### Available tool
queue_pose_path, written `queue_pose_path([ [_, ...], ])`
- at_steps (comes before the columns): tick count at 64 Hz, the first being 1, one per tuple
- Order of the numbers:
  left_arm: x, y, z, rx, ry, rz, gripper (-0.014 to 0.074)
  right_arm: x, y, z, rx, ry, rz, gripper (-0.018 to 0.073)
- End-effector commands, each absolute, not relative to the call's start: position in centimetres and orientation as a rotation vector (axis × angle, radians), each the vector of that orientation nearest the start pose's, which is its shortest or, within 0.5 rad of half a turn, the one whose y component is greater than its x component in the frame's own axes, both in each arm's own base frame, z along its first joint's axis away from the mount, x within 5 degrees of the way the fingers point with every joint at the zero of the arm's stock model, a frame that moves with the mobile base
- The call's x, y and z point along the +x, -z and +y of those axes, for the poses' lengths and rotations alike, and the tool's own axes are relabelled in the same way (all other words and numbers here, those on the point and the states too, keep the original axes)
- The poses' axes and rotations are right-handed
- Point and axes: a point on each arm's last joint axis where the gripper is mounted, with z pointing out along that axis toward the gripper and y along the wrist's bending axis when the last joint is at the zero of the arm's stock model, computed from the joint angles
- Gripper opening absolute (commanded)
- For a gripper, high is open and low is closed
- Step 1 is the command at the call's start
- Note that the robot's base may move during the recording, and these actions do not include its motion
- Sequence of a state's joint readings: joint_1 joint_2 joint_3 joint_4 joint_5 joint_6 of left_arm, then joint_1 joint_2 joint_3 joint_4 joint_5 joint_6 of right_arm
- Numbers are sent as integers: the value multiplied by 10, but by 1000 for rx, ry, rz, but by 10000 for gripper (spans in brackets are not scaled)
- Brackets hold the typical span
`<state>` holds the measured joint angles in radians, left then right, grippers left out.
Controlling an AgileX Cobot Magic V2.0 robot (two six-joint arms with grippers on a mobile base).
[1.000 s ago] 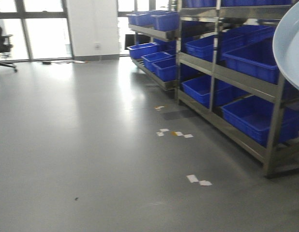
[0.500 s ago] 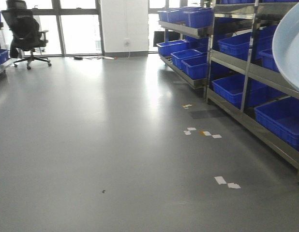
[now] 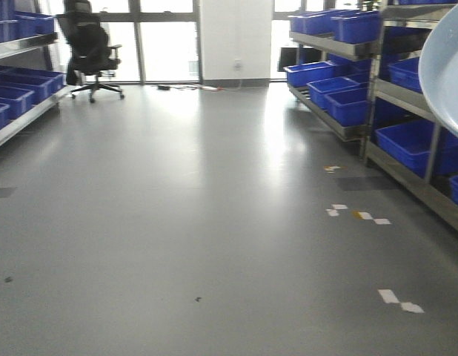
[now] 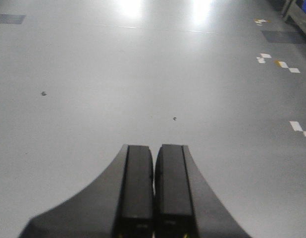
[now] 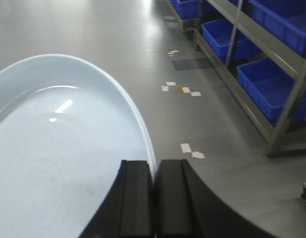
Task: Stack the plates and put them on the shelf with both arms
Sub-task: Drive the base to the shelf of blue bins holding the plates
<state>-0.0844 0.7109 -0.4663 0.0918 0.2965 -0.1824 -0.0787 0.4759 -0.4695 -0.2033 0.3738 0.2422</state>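
Right end effector [image 5: 154, 166] clamped on plate [image 5: 59, 148] rim; left end effector [image 4: 153, 153] closed, empty; shelf [image 3: 370, 111] to the right, nearer the right one, rails near-to-far.

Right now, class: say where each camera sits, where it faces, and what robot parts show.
Front-facing: on the robot, facing down the aisle; no arm, only the plate edge.
Left wrist: behind shut, empty left jaws, over floor.
Right wrist: behind right jaws pinching the plate, facing the shelf.
All share the floor tape marks.
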Motion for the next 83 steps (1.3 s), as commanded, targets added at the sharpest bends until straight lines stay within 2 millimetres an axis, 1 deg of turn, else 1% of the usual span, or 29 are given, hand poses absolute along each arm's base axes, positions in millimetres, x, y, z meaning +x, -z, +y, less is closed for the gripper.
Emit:
queue_pose_path([
  [1, 148, -296, -11, -26, 105, 1911, 87, 102, -322, -14, 142, 85, 1720, 25],
  [83, 148, -296, -11, -26, 105, 1911, 87, 102, -322, -14, 142, 85, 1720, 25],
])
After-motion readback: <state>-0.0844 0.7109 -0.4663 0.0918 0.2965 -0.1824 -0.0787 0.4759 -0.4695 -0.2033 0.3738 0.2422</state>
